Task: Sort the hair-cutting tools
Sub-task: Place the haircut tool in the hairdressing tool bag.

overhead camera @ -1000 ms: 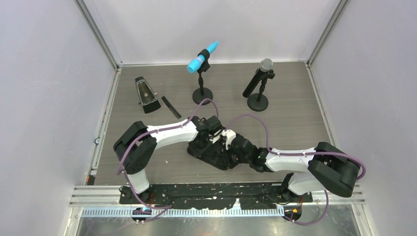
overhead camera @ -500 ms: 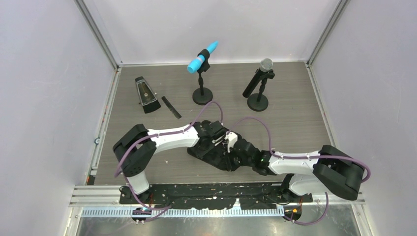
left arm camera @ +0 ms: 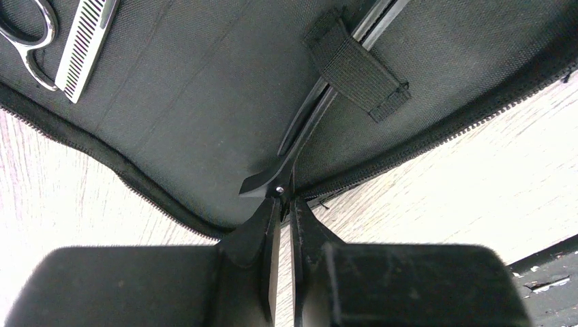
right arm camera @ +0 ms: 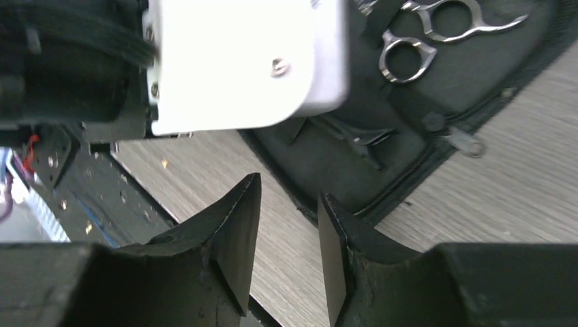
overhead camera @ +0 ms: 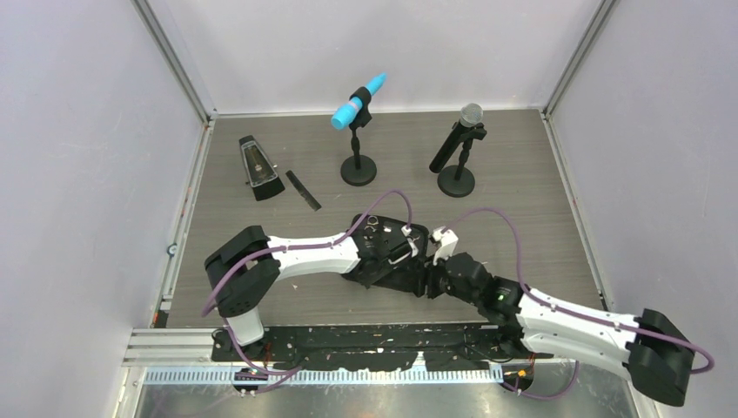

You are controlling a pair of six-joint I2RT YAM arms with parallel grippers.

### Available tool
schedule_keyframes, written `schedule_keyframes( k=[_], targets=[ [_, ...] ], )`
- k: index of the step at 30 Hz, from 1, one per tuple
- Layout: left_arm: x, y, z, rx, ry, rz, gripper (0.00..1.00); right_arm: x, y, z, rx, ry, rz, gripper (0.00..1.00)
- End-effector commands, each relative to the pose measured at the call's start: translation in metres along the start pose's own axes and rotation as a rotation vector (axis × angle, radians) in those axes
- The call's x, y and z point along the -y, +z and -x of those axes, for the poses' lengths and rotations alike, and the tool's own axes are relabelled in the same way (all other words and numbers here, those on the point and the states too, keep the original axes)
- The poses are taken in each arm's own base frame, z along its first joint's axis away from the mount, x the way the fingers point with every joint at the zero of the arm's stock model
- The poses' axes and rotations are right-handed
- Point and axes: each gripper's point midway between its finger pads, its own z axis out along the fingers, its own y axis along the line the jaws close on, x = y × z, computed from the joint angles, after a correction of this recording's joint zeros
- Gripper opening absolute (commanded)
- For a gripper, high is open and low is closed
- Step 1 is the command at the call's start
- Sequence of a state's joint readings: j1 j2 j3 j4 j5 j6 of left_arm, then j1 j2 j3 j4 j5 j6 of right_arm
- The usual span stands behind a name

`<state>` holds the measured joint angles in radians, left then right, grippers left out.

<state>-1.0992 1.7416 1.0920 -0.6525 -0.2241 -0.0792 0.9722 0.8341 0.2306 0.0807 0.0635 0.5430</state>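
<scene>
Left wrist: hair clip (left arm camera: 300, 133) at case (left arm camera: 170, 102) edge

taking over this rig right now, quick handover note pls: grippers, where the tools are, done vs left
Left gripper: shut on the end of a hair clip that runs under an elastic loop in the open case.
Right gripper: open, empty, over the table beside the case.
Scissors: in the case.
Comb: on the table by the metronome, outside the case.
Done: scissors in, one clip threaded.
Left: release the clip, bring the comb; second clip not in view.
</scene>
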Motion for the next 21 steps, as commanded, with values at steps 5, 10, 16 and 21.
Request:
schedule_keyframes(
  k=[5, 10, 16, 21],
  targets=[
    [0.000, 0.003, 0.017, 0.049, -0.036, 0.005, 0.00, 0.054, -0.017, 0.011, 0.087, 0.210, -0.266, 0.48],
    [0.000, 0.002, 0.016, 0.047, -0.034, 0.003, 0.00, 0.066, -0.009, 0.009, 0.057, 0.270, -0.283, 0.48],
    [0.000, 0.002, 0.017, 0.043, -0.032, 0.002, 0.00, 0.066, 0.002, 0.024, 0.071, 0.297, -0.243, 0.46],
    [0.001, 0.002, 0.017, 0.045, -0.028, -0.007, 0.00, 0.064, 0.009, 0.031, 0.060, 0.282, -0.224, 0.40]
  ],
)
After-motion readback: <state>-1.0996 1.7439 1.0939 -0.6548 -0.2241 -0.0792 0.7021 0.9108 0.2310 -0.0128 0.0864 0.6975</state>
